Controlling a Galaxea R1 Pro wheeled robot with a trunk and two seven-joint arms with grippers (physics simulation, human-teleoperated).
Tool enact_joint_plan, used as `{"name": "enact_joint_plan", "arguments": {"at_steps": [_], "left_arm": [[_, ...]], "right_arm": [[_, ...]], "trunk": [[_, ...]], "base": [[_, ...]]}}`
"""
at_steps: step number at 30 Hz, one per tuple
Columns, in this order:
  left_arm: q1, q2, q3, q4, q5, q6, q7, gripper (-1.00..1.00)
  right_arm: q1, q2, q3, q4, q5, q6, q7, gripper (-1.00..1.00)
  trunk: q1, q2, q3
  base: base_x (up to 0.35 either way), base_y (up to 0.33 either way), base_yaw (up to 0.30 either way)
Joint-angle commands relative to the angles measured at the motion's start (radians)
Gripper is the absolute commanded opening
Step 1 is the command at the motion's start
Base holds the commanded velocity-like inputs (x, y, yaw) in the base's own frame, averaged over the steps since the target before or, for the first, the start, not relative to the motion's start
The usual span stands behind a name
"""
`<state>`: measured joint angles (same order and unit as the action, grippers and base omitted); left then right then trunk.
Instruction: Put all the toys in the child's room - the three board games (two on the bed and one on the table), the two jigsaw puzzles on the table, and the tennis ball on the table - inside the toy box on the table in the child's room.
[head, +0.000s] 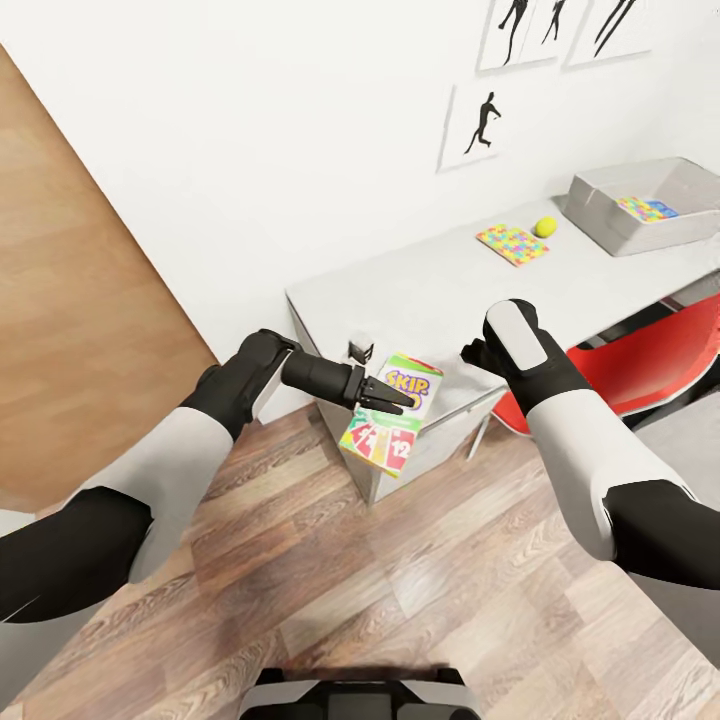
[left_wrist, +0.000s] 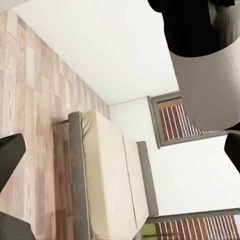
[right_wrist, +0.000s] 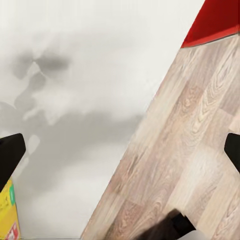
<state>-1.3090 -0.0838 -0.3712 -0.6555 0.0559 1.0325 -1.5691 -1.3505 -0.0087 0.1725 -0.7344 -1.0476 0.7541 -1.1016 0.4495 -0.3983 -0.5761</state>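
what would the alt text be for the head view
Robot's left gripper is open and empty over a SKIP-BO game box at the near end of a light grey table, the right arm raised beside it. Farther along lie a jigsaw puzzle, a tennis ball and a grey toy box holding another puzzle.

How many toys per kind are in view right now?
Board games: 1, the SKIP-BO box at the left gripper
Jigsaw puzzles: 2, one on the table, one in the toy box
Tennis balls: 1
Total: 4
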Motion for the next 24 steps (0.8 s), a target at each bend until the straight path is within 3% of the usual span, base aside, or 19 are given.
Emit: {"name": "enact_joint_plan", "arguments": {"at_steps": [1, 9, 24], "left_arm": [[-0.001, 0.004, -0.004, 0.000, 0.005, 0.011, -0.002, 1.00], [-0.001, 0.017, -0.004, 0.000, 0.005, 0.011, -0.002, 1.00], [-0.001, 0.031, -0.003, 0.004, 0.006, 0.011, -0.002, 1.00]], "right_arm": [[-0.001, -0.001, 0.004, -0.001, -0.006, 0.007, -0.007, 1.00], [-0.001, -0.001, 0.004, 0.001, -0.005, 0.008, -0.007, 1.00], [-0.001, 0.000, 0.041, 0.006, 0.020, 0.009, -0.007, 1.00]], "trunk": [[0.001, -0.002, 0.000], [0.001, -0.002, 0.013], [0.001, -0.002, 0.036]], "base": [[-0.116, 0.087, -0.076], [-0.116, 0.092, -0.076], [-0.088, 0.063, -0.130]]}}
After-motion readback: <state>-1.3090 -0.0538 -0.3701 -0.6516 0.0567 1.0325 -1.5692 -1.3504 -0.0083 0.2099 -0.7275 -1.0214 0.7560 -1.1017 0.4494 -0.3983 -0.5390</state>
